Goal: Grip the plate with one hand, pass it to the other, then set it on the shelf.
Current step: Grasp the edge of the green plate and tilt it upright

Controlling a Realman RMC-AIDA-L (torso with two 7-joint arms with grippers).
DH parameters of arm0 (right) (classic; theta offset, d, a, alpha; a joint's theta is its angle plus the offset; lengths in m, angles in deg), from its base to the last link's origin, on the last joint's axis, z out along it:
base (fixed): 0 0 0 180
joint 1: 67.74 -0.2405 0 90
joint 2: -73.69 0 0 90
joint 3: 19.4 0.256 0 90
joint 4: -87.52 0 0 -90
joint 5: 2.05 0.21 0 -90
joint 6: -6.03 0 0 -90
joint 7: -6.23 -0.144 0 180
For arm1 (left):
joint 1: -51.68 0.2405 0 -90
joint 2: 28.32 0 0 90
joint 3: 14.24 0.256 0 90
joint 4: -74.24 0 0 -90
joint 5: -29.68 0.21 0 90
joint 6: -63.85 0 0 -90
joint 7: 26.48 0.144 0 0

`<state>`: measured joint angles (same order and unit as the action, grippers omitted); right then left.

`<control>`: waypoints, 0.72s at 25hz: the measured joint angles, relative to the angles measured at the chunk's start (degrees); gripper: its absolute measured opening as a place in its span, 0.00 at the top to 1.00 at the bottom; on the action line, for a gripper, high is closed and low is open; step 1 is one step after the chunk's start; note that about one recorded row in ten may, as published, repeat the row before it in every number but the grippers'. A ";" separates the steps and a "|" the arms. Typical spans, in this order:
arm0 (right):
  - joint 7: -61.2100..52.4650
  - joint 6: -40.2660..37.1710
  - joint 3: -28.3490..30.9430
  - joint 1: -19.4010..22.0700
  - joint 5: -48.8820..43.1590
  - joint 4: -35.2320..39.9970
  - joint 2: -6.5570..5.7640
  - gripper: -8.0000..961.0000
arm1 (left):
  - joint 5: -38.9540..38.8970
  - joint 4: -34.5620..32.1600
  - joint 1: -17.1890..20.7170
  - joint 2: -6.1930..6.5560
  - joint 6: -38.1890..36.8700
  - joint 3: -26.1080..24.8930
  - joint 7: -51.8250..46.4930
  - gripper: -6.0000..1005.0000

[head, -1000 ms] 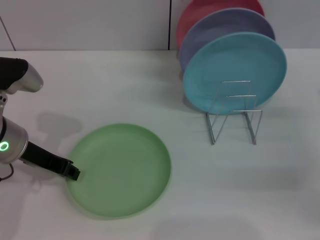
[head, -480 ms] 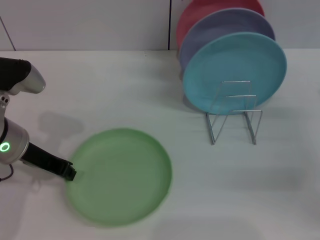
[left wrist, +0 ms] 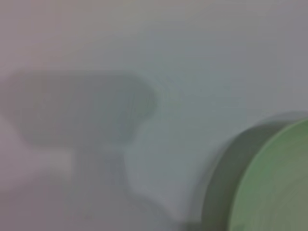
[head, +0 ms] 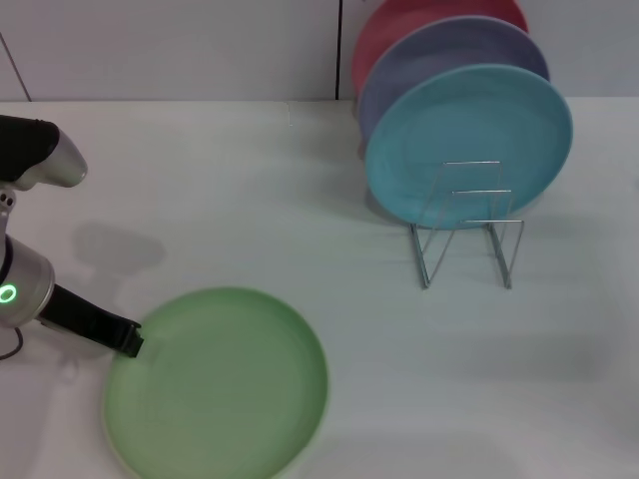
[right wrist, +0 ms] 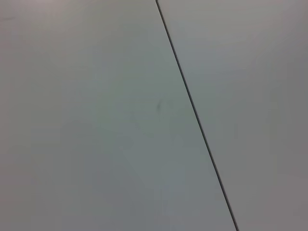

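Left gripper (head: 128,341): black, on the slim arm with the green light, its tip at the green plate's (head: 218,383) near rim; it appears pinched on that rim, though the fingers themselves are too small to separate.
Right gripper: out of sight in the head view; its wrist camera faces only a plain pale surface with a dark seam.
Plate position: directly off the left gripper's tip, reaching away from it across the white table (head: 200,170); well apart from the rack (head: 467,225), which stands far off on the side opposite the arm.
Plate look: round, shallow, matte light green, with a low raised lip; in the left wrist view only one curved edge (left wrist: 276,185) shows, casting a dark shadow on the table.
Rack: thin silver wire loops, the front slots bare; a turquoise plate (head: 469,145), a lavender plate (head: 439,60) and a red plate (head: 384,35) lean behind them.
Risk, grip: the hold looks to be on one edge only, so the plate could swing, tilt or slip free when lifted.
Risk, handover: a tilted plate would give the right gripper a poor rim to take.
Risk, placing: the rack is narrower than the plate, so an off-centre entry could knock the turquoise plate or tip the rack.
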<state>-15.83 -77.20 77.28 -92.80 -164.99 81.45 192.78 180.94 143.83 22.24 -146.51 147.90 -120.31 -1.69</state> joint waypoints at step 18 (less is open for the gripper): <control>-0.01 -0.02 0.00 0.03 0.00 0.00 0.00 0.32 | -5.41 0.01 1.40 0.07 -0.91 -4.97 5.74 0.95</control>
<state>-15.83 -77.22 77.28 -92.78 -164.99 81.45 192.78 175.53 143.84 23.64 -146.44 146.99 -125.28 4.05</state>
